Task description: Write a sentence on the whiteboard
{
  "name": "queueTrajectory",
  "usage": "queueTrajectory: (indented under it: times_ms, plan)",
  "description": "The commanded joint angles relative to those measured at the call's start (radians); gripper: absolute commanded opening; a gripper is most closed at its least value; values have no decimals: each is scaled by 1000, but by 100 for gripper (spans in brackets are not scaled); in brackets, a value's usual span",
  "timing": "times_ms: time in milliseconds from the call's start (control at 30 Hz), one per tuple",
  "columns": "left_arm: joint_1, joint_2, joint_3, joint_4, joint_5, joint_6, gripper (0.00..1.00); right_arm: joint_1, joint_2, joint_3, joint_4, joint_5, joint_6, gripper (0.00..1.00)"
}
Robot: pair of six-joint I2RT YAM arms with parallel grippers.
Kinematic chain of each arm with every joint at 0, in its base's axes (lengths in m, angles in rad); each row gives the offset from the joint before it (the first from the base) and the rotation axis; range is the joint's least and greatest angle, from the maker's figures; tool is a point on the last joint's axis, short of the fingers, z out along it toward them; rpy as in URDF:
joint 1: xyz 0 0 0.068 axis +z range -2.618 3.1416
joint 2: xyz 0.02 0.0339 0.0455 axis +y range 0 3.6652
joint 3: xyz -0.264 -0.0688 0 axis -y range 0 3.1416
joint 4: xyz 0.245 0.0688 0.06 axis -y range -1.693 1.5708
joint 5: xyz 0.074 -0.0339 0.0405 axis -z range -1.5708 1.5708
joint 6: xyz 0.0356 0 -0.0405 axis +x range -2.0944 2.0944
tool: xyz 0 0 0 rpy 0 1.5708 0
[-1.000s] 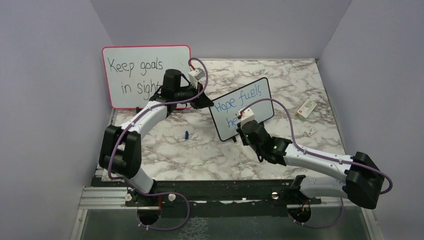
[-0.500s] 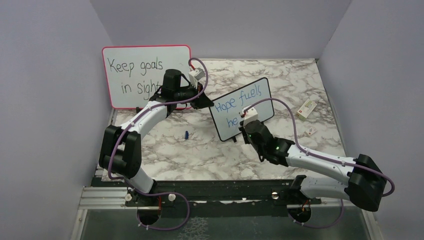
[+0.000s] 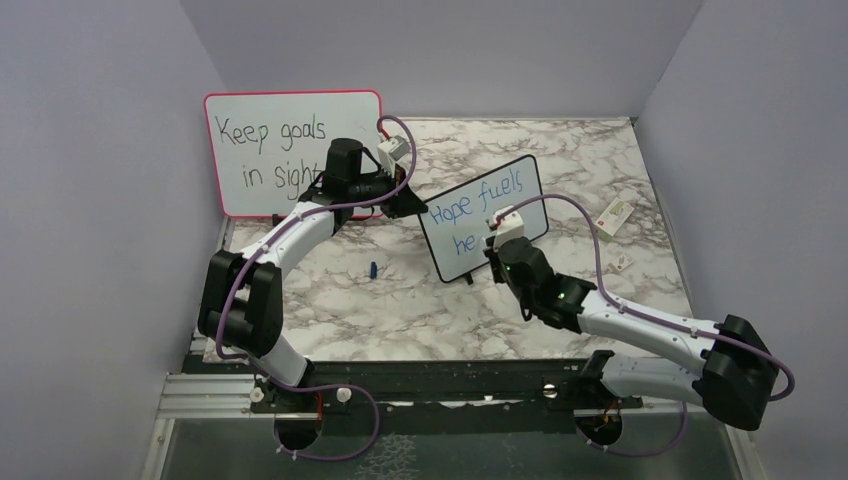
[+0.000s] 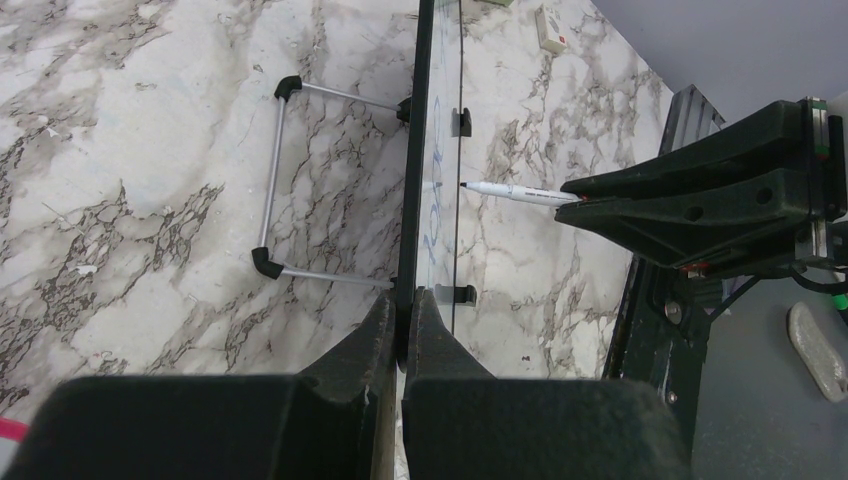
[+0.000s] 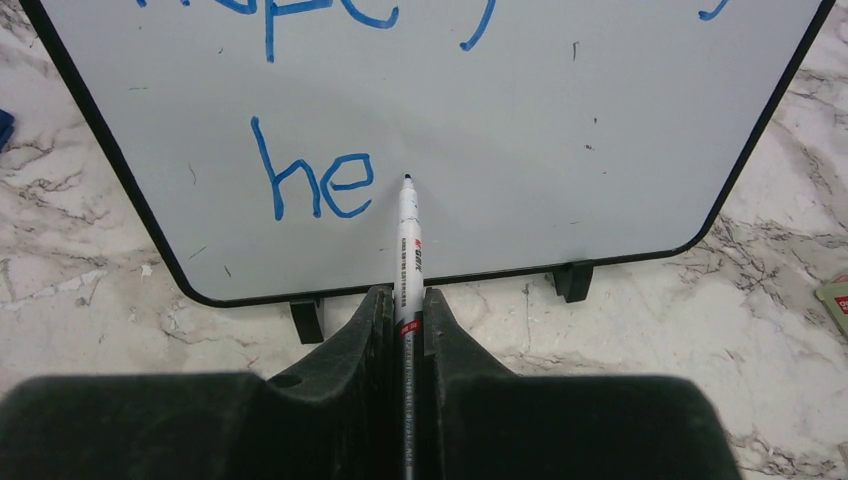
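Right of the marker (image 5: pixel 409 240), bare whiteboard (image 5: pixel 560 130) to its frame (image 5: pixel 764 130).

You see black "Keep goals in sight" on the pink-framed board (image 3: pixel 290 150); the blue sentence (image 3: pixel 478 205) on the whiteboard (image 5: pixel 560 130) reads "Hope fuels he".

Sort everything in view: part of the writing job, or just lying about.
In the job: small black-framed whiteboard, blue writing on it, marker, right fingers gripping the marker, left fingers clamping the board's edge.
Lying about: pink-framed board, small blue piece, flat box, small white piece.
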Motion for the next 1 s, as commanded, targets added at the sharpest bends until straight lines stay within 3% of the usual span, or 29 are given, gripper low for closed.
queueTrajectory:
  times_ms: [0, 967]
  plan:
    - [-20, 18, -9, -89, -39, 44, 0, -11, 5, -1, 52, -1, -17, 1]
    - [-22, 24, -6, -91, -39, 44, 0, -27, 5, -1, 112, -60, -34, 1]
